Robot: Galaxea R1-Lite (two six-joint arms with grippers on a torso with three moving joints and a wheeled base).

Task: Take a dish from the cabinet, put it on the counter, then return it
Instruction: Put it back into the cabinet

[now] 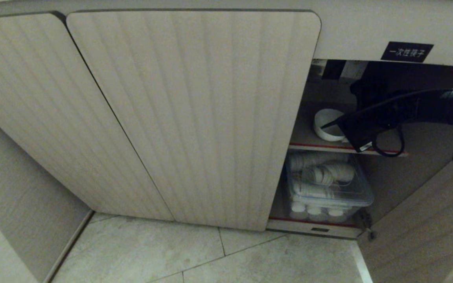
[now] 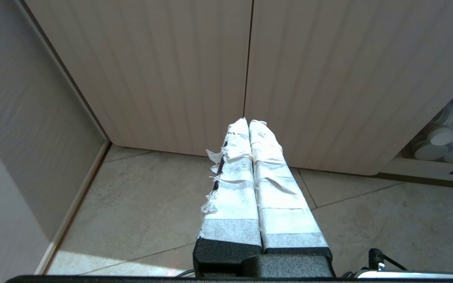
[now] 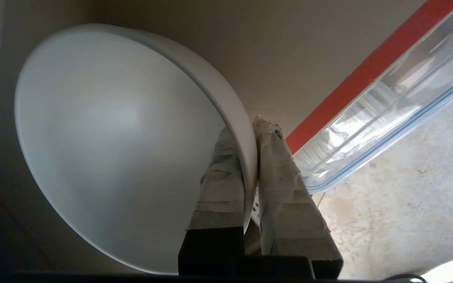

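The right arm is reaching in level from the right, its tool [image 3: 250, 157] pinching something thin between taped fingers. The left tool [image 2: 249, 122] is hanging parked, fingers pressed together.

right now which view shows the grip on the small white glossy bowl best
The right wrist view: the right gripper pinches the small white glossy bowl by its rim. The head view shows it small on the shelf; the left wrist view misses it.

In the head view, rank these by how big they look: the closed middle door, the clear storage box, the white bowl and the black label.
1. Door
2. Box
3. Label and bowl: look alike, and the arm hides part of the bowl.
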